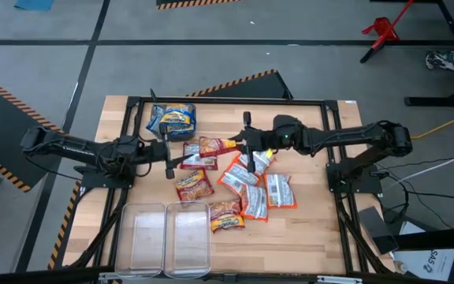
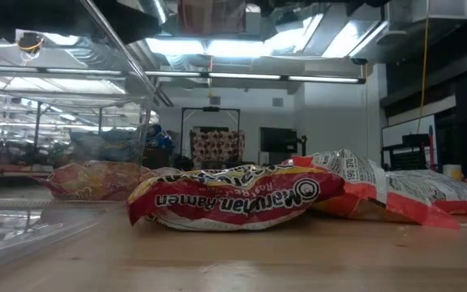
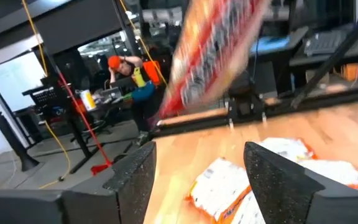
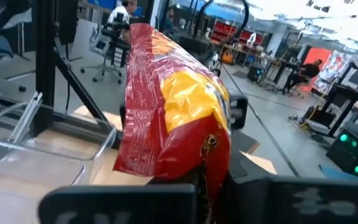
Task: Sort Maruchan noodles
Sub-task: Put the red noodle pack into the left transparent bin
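My right gripper (image 1: 241,145) reaches in from the table's right, above the middle of the table, and is shut on a red-and-yellow Maruchan noodle packet (image 4: 166,106). My left gripper (image 3: 197,180) comes from the table's left and faces that packet (image 3: 213,56) with its fingers open and nothing between them. A blue-and-yellow packet pile (image 1: 172,120) lies at the far left. Several red and orange-and-white packets (image 1: 247,185) lie flat around the table's middle, and one red packet (image 2: 233,199) lies nearest the front. My right gripper pinches the red-and-yellow packet by one end (image 4: 211,152) between its two fingers. The fingers come in about level from the table's right. The packet is lifted clear of the table and stands out ahead of the fingers toward the left gripper.
Two clear plastic bins (image 1: 166,237) stand side by side at the near left. A black frame (image 1: 227,101) runs around the tabletop. Bare wood lies at the near right. People show in the room beyond the table.
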Controlling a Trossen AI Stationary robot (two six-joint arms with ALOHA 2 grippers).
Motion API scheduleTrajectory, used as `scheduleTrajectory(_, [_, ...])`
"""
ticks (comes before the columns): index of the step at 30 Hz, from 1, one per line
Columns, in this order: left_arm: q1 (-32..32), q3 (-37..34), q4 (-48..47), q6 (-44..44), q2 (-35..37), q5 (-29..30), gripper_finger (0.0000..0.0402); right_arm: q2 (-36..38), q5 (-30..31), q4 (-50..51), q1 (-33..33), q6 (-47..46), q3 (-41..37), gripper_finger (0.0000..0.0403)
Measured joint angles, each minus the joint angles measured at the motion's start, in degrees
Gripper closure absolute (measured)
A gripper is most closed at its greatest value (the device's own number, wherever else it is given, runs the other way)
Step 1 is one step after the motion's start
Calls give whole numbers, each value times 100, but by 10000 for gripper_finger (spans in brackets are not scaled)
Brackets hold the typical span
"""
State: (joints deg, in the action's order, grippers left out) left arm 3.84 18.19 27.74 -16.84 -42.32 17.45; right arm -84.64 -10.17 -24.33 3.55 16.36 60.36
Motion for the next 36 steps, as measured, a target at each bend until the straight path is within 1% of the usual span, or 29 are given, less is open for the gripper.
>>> scheduleTrajectory(3, [0,1,148,-50,-171,44,157,2,0,6,-14,-4,0,398])
scheduleTrajectory(6, [0,1,526,-65,-316,27,154,2,0,25,-13,-6,0,400])
scheduleTrajectory(9, [0,1,929,-191,-431,-115,150,2,2,95,-13,-4,0,401])
scheduleTrajectory(11, [0,17,1028,-195,-499,-222,146,1,2,77,-13,2,0,400])
scheduleTrajectory(16, [35,282,1028,-197,-790,-417,141,-6,2,72,-11,33,0,400])
scheduleTrajectory(20, [37,593,1009,-387,-1096,-478,142,-93,12,117,-11,35,2,400])
scheduleTrajectory(22, [37,729,962,-469,-1263,-477,141,-175,30,-1,-11,35,11,400])
scheduleTrajectory(25, [37,927,818,-472,-1497,-494,140,-199,9,97,-13,34,0,400])
scheduleTrajectory(30, [35,1162,412,-470,-1818,-494,142,-243,-1,65,-15,31,4,400])
scheduleTrajectory(36, [-4,1281,382,-472,-2029,-339,142,-243,-291,48,-15,-92,4,400])
